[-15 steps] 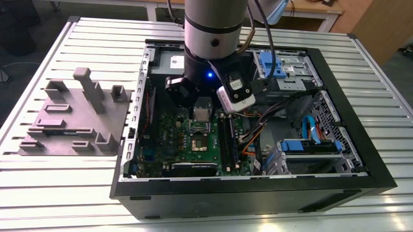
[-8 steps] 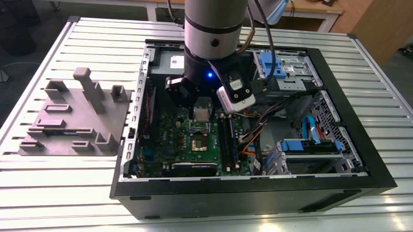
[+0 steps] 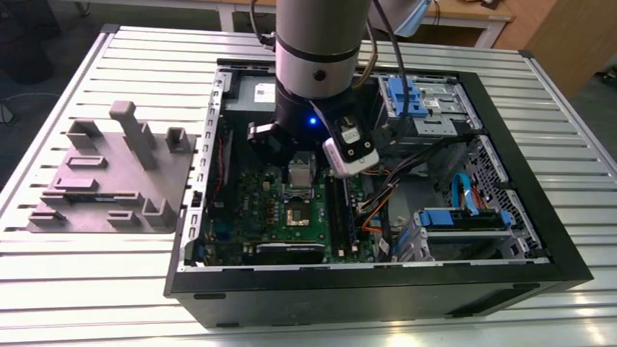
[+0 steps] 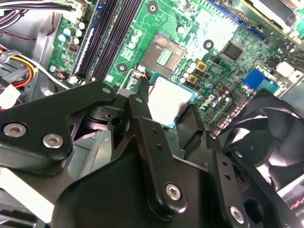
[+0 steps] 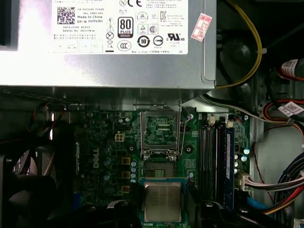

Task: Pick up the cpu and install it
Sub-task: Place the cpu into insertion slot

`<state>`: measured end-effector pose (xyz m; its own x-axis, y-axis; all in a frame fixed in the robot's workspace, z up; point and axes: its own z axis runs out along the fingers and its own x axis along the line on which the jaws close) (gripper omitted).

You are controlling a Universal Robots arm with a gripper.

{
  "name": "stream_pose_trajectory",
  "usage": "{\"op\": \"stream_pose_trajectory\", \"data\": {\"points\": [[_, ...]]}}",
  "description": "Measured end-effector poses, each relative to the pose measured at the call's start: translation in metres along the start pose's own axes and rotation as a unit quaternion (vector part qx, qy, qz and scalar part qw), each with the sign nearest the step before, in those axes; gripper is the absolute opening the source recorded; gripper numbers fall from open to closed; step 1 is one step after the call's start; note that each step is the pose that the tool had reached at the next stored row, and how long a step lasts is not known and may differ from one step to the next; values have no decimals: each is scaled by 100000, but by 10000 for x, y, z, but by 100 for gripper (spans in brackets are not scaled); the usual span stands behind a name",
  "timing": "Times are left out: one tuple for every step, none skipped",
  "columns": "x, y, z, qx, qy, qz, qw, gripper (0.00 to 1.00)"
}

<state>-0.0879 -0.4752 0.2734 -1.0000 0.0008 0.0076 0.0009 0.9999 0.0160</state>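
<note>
The cpu [image 5: 163, 202] is a small square chip with a silver-grey top. In both wrist views it sits between my black fingers [image 5: 122, 210], and my gripper [image 5: 164, 209] is shut on it. It hangs just above the green motherboard [image 5: 102, 156], beside the socket [image 5: 159, 172], whose brownish centre is bare and whose metal frame lid [image 5: 160, 130] stands open. The second wrist view shows the cpu [image 4: 168, 97] a short way from the socket [image 4: 164, 56]. In the exterior view my gripper [image 3: 300, 173] is inside the open computer case [image 3: 521, 181], over the board.
A big grey box with a white label [image 5: 118, 42] lies beyond the socket. Memory slots [image 5: 216, 161] and bundled cables [image 5: 280, 185] run beside it, and a black fan [image 4: 268, 137] sits close by. A grey fixture plate [image 3: 111, 181] rests on the slatted table at the exterior view's left.
</note>
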Motion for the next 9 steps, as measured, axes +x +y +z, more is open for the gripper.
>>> {"op": "stream_pose_trajectory", "data": {"points": [[0, -3, 18, -3, -2, 4, 100000, 47], [-2, -6, 36, 0, -1, -3, 100000, 47], [-3, -9, 55, 1, 0, -3, 100000, 47], [-4, -13, 73, 0, 0, -3, 100000, 47], [-6, -16, 91, 0, 0, -3, 100000, 47], [-8, -20, 109, 4, 1, -3, 100000, 47], [-10, -23, 126, 3, 2, -2, 100000, 47], [-13, -26, 142, 1, -1, -3, 100000, 47], [-15, -27, 156, -4, -2, -1, 100000, 47]]}}
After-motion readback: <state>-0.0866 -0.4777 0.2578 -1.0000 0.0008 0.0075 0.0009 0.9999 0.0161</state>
